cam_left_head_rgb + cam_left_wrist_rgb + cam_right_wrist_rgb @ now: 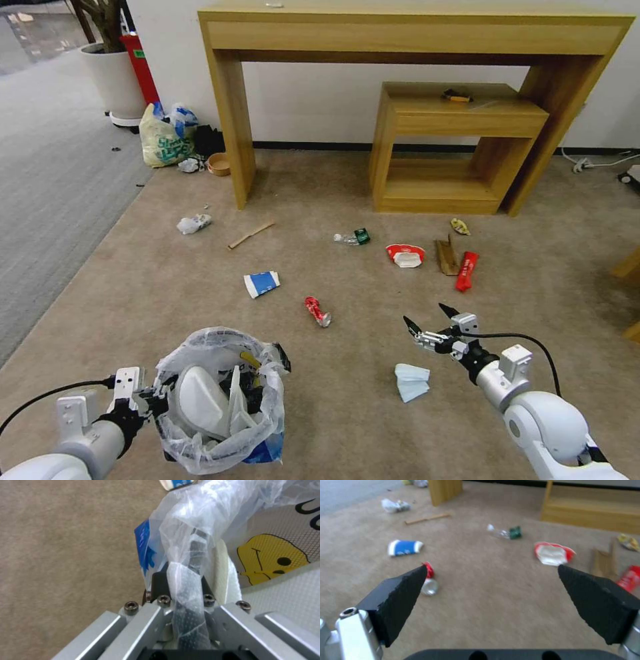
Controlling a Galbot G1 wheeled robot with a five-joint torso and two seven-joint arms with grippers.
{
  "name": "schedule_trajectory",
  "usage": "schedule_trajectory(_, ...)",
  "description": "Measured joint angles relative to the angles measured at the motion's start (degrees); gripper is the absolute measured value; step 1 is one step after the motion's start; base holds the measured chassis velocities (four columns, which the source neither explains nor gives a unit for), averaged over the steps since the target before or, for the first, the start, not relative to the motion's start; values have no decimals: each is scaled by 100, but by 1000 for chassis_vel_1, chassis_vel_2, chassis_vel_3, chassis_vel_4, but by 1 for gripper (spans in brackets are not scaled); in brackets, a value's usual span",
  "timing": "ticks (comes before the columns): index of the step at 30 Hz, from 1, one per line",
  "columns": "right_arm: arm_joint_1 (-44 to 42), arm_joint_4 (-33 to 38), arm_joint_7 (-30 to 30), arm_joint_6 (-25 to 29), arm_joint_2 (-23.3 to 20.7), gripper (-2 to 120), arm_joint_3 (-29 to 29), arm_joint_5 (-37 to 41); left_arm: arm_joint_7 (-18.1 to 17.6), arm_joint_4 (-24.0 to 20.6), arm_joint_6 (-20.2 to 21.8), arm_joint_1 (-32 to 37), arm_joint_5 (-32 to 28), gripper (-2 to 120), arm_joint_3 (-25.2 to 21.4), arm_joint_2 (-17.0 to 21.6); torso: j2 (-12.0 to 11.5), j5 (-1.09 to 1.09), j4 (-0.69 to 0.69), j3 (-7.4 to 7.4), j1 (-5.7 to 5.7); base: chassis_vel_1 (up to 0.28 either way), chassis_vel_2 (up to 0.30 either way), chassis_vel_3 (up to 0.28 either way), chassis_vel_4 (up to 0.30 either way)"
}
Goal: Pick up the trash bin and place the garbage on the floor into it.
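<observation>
My left gripper (157, 399) is shut on the rim of the trash bin (223, 427), its pads clamping the bagged rim (186, 555). White slippers (200, 400) lie inside the bin. My right gripper (430, 319) hovers open above the floor (347, 413), just beyond a pale-blue face mask (411, 381). Farther ahead lie a crushed red can (317, 311), a paper cup (261, 283), a red-white bowl (405, 255), cardboard (447, 257), a red wrapper (466, 271), a plastic bottle (352, 237) and a wooden stick (251, 235). From the right wrist, the can (428, 580) sits beside one open fingertip.
A tall wooden desk (227, 133) and a low wooden shelf (460, 113) stand against the far wall. A yellowish shopping bag (163, 140) and a white plant pot (113, 80) sit at far left, by the grey carpet (53, 173).
</observation>
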Motion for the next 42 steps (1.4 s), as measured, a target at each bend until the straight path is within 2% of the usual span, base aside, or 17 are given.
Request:
schedule_trajectory(6, -80, -412, -68, 103, -9, 100, 40, 27, 3, 0, 0, -12, -7, 0, 1, 1, 0, 0, 0, 0, 0, -97, -92, 95, 97)
schedule_trajectory(12, 52, -1005, -131, 103, -20, 100, -158, 42, 3, -2, 0, -12, -10, 0, -4, 14, 0, -1, 0, 0, 0, 0, 0, 0, 0)
schedule_trajectory(16, 190, -1442, -234, 89, -34, 100, -367, -34, 2, -7, 0, -10, -15, 0, -8, 22, 0, -2, 1, 0, 0, 0, 0, 0, 0)
schedule_trajectory(19, 475, -2054, -250, 63, 67, 100, -727, -288, -7, -22, 0, -11, -26, 0, -12, 31, 0, -1, 1, 0, 0, 0, 0, 0, 0)
schedule_trajectory(31, 1287, -3010, -120, 133, 318, 100, -1471, -655, -33, -23, 0, -18, -34, 0, -11, 36, 0, -1, 2, 0, 0, 0, 0, 0, 0)
schedule_trajectory(38, 1493, -3232, -80, 9, 345, 93, -1666, -684, -35, -23, 0, -16, -34, 0, -11, 26, 0, -1, 1, 0, 0, 0, 0, 0, 0)
schedule_trajectory(40, 1568, -3330, -40, -58, 363, 86, -1729, -702, -38, -23, 0, -17, -34, 0, -10, 25, 0, -1, 1, 0, 0, 0, 0, 0, 0)
schedule_trajectory(42, 1589, -3359, -34, -72, 371, 85, -1742, -713, -39, -23, 0, -18, -34, 0, -10, 25, 0, -1, 1, 0, 0, 0, 0, 0, 0)
